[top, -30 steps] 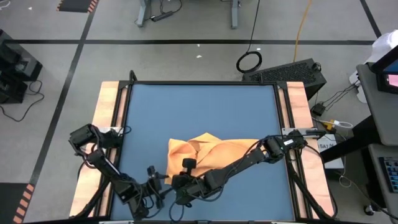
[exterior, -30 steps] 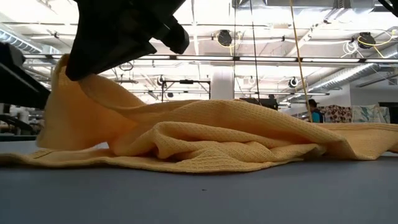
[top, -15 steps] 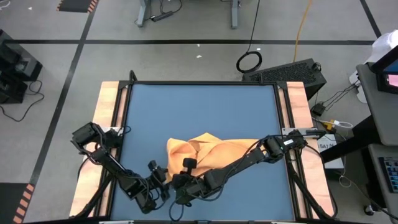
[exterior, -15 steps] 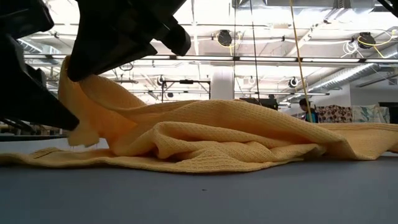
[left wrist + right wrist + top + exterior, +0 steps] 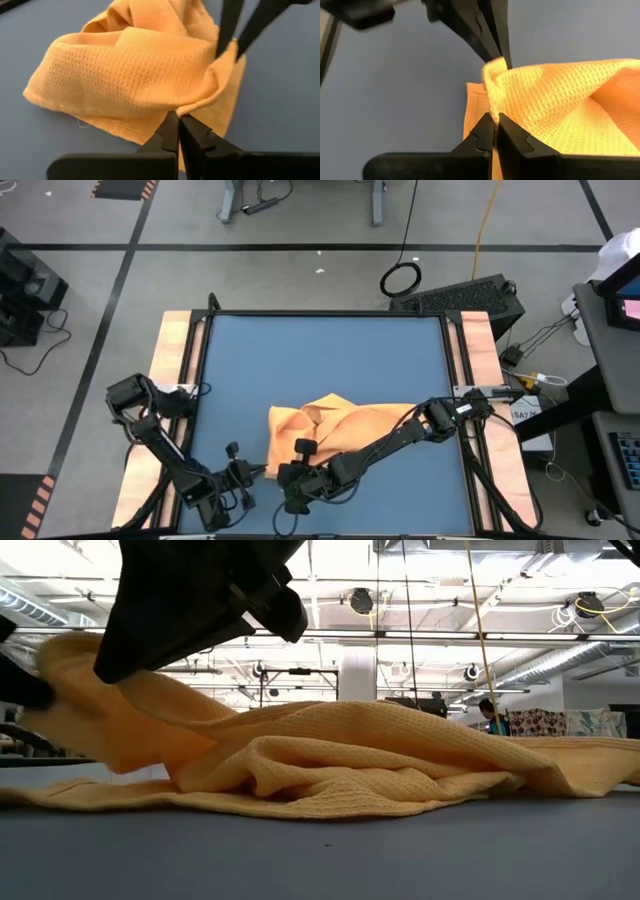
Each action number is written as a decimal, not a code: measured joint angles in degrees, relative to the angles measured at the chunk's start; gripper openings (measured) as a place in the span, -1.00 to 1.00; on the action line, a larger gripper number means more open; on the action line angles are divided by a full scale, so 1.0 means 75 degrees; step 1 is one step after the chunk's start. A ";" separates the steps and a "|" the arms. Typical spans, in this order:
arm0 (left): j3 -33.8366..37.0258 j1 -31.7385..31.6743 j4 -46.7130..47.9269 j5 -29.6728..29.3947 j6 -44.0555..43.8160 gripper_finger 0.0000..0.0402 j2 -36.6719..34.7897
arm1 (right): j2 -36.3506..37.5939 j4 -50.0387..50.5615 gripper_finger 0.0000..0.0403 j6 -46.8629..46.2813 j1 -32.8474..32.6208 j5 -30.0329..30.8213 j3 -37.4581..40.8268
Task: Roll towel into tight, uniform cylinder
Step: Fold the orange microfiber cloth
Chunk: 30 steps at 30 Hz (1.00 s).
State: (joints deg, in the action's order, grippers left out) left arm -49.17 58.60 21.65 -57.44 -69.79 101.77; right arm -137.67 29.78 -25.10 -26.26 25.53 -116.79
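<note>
**Both grippers pinch one raised edge of the towel**

The left gripper [image 5: 178,120] has its two dark fingers pressed together on a fold at the edge of the soft orange-yellow waffle-weave towel [image 5: 130,70]. The right gripper [image 5: 494,122] is likewise clamped tight on the cloth's lifted edge, just beside the left one; each wrist view shows the other arm's fingers gripping the same ridge of fabric close by.

From above, both grippers meet at the towel's [image 5: 335,425] near left corner, low on the blue table top [image 5: 320,360]. The left arm reaches in from the left front, the right arm stretches across from the right edge.

At table height, the towel [image 5: 340,765] lies rumpled in loose folds, its left end pulled up off the surface under a dark gripper body.
</note>
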 joint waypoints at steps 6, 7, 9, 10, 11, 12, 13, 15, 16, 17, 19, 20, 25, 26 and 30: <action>-0.0003 0.0156 0.0102 0.1014 0.0329 -0.97 -0.0086 | 0.0000 0.0036 -0.98 0.0072 -0.0006 -0.0529 0.0000; -0.0006 0.0153 0.0105 0.1114 0.0413 -0.97 -0.0089 | 0.0000 0.0079 -0.98 0.0107 -0.0006 -0.0587 0.0000; -0.0009 0.0130 0.0111 0.1133 0.0573 -0.97 -0.0086 | -0.0003 0.0178 -0.98 0.0196 -0.0011 -0.0623 0.0000; -0.0009 0.0117 0.0085 0.1096 0.0624 -0.97 -0.0089 | -0.0003 0.0250 -0.98 0.0218 -0.0014 -0.0621 0.0000; -0.0009 0.0095 0.0065 0.1064 0.0677 -0.97 -0.0089 | -0.0003 0.0337 -0.98 0.0245 -0.0017 -0.0623 0.0000; -0.0009 0.0068 0.0022 0.1062 0.0770 -0.97 -0.0089 | -0.0003 0.0442 -0.98 0.0247 -0.0020 -0.0623 0.0000; -0.0009 0.0042 -0.0019 0.1076 0.0814 -0.97 -0.0089 | -0.0003 0.0542 -0.98 0.0243 -0.0020 -0.0627 0.0000; -0.0009 -0.0001 -0.0044 0.1150 0.0822 -0.97 -0.0089 | -0.0003 0.0679 -0.98 0.0242 -0.0020 -0.0636 0.0000; -0.0009 -0.0019 -0.0041 0.1167 0.0823 -0.97 -0.0089 | -0.0003 0.0734 -0.98 0.0245 -0.0020 -0.0640 0.0000; -0.0009 -0.0027 -0.0041 0.1179 0.0829 -0.97 -0.0089 | -0.0003 0.0779 -0.98 0.0261 -0.0017 -0.0643 0.0000; -0.0009 -0.0025 -0.0056 0.1267 0.0947 -0.97 -0.0089 | -0.0002 0.0785 -0.98 0.0265 -0.0020 -0.0657 0.0000; -0.0009 -0.0024 -0.0070 0.1327 0.0980 -0.97 -0.0089 | -0.0003 0.0761 -0.98 0.0265 -0.0025 -0.0676 0.0000; -0.0015 -0.0022 -0.0070 0.1399 0.0986 -0.97 -0.0089 | -0.0003 0.0666 -0.96 0.0363 -0.0044 -0.1053 0.0000; -0.0015 -0.0024 -0.0059 0.1407 0.0989 -0.97 -0.0089 | 0.0000 0.0734 -0.93 0.0438 -0.0044 -0.1154 0.0000; 0.0000 -0.0005 0.0043 0.1529 0.0990 -0.97 -0.0083 | 0.0151 0.1218 -0.75 0.0706 -0.0175 -0.1496 0.0003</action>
State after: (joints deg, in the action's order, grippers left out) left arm -49.17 58.56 21.98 -45.98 -62.36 101.14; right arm -136.54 38.92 -19.81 -27.57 14.31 -116.77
